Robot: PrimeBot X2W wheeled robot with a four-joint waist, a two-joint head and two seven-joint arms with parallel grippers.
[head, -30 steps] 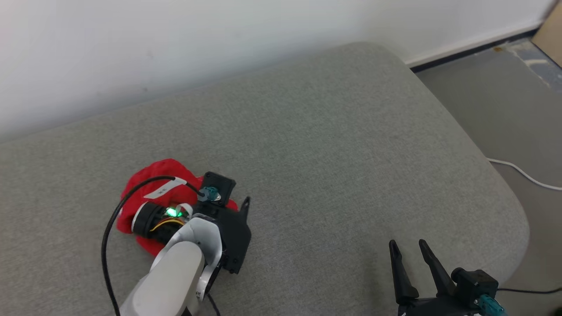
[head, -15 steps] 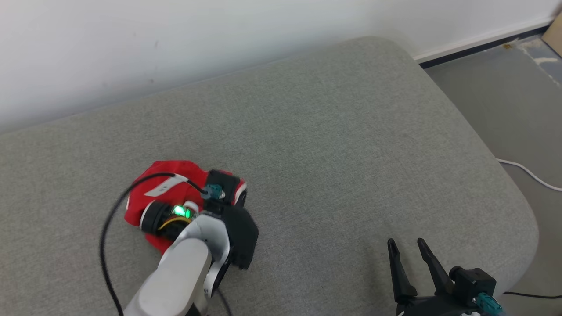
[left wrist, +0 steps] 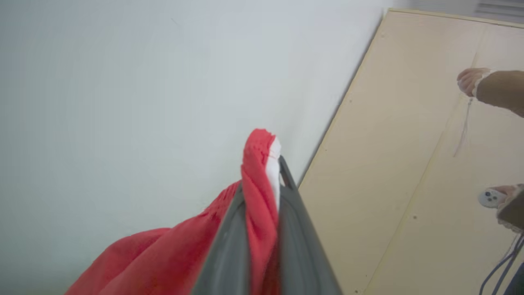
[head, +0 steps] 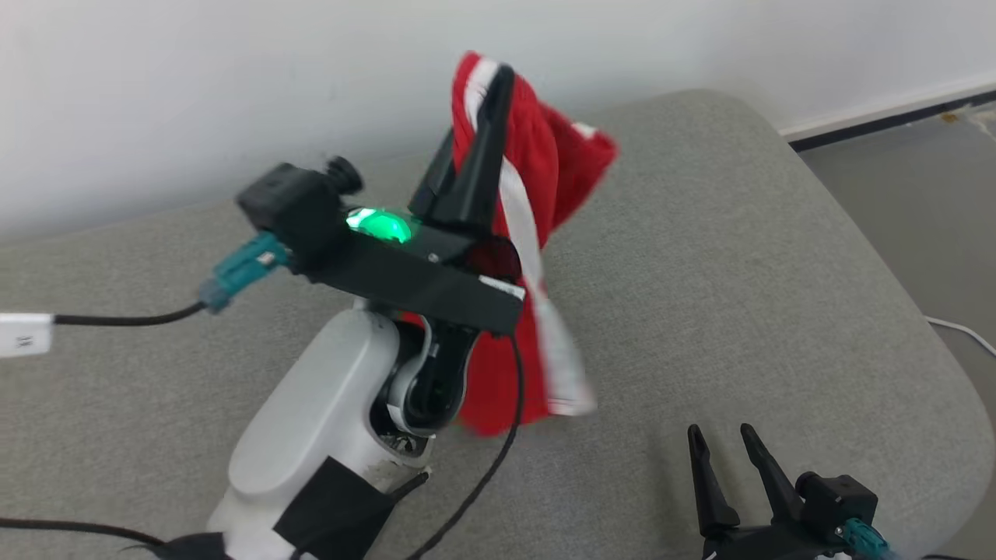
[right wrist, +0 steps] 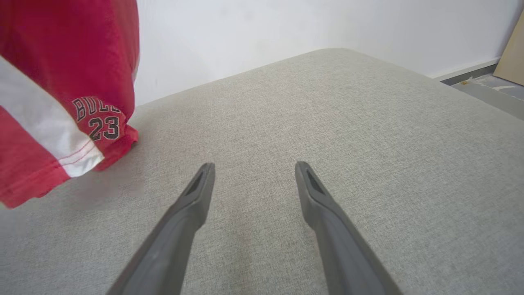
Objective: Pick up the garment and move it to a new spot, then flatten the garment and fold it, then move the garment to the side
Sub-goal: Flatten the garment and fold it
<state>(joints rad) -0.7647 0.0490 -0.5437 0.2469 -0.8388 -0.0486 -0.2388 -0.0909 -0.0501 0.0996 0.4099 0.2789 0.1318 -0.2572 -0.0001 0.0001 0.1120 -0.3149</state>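
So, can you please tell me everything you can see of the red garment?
The garment is red, of soft-looking cloth, with a broad white stripe that runs down to the hem. A dark print near the hem shows the number 23. It hangs bunched and creased in the air, pinched at its top fold by the shut left tool. Its lower end is close to the grey cushion; I cannot tell whether it touches.
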